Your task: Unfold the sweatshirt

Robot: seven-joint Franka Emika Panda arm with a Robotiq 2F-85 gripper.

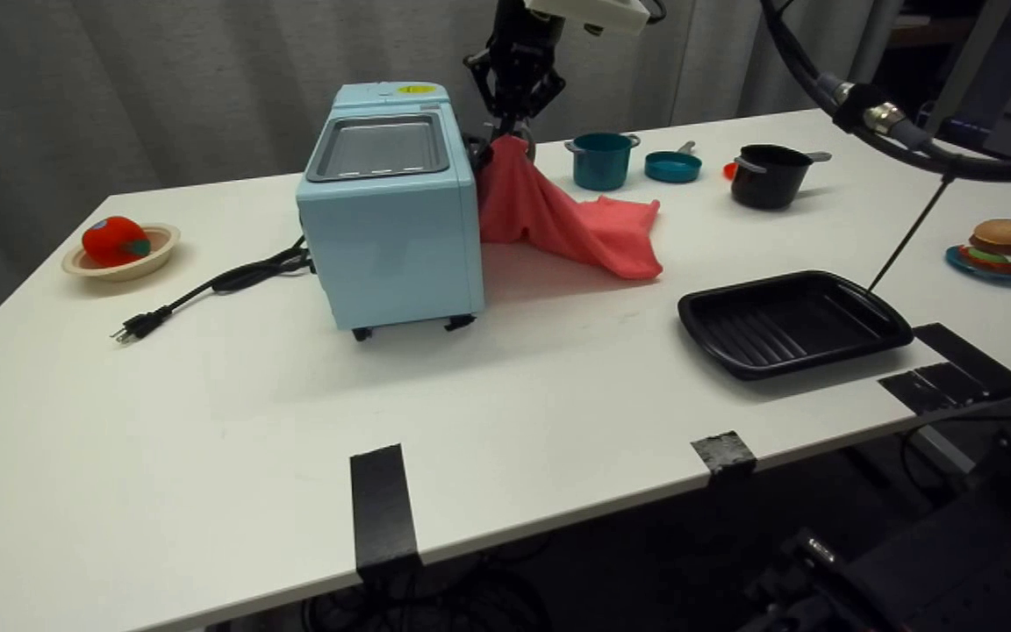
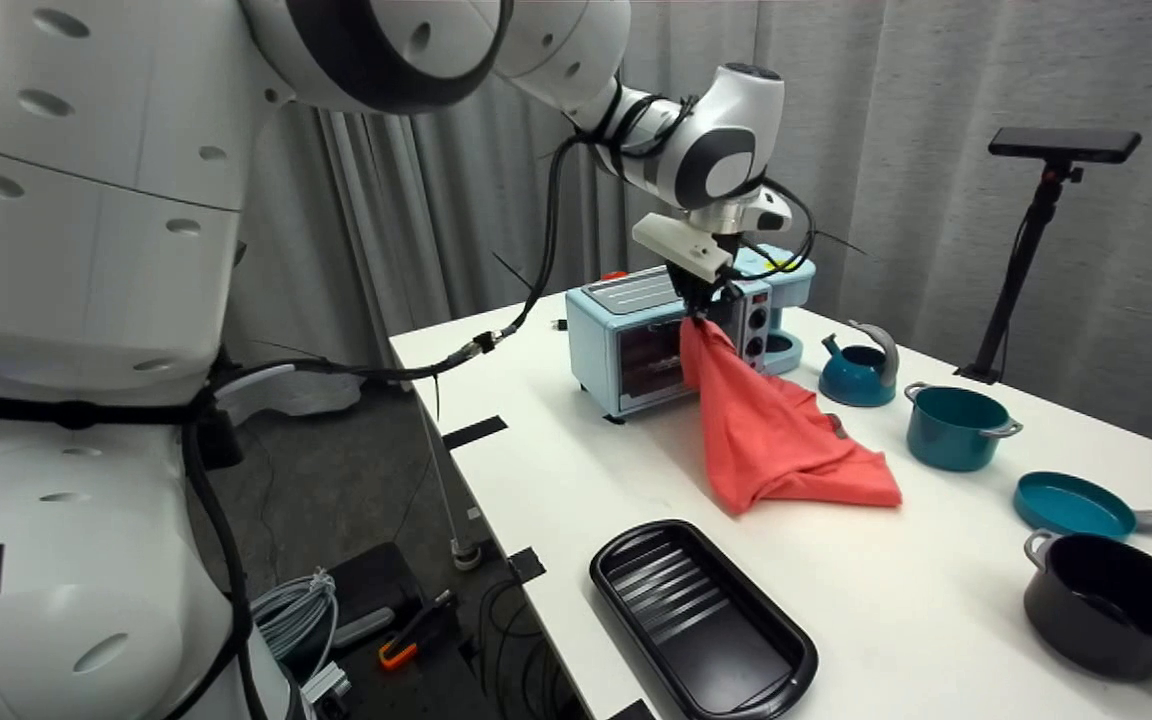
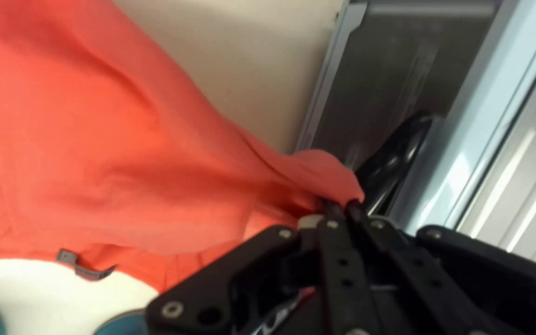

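The sweatshirt is a coral-red cloth, seen in both exterior views [image 1: 558, 219] [image 2: 771, 430] and in the wrist view [image 3: 110, 139]. One part is lifted to a peak, and the rest slopes down and lies folded on the table. A small grey tag [image 3: 86, 267] shows at its edge. My gripper, seen in both exterior views [image 1: 510, 132] [image 2: 698, 315] and in the wrist view [image 3: 345, 207], is shut on the raised end. It is close beside the front of the toaster oven. The cloth's underside and inner folds are hidden.
The light blue toaster oven [image 1: 391, 254] stands beside the cloth; its black handle [image 3: 393, 144] is close to my fingers. A teal pot [image 2: 956, 425], teal kettle [image 2: 858, 370], teal pan [image 2: 1071, 503] and black pot [image 2: 1106, 610] stand beyond. A black tray [image 2: 706, 620] lies near the table edge.
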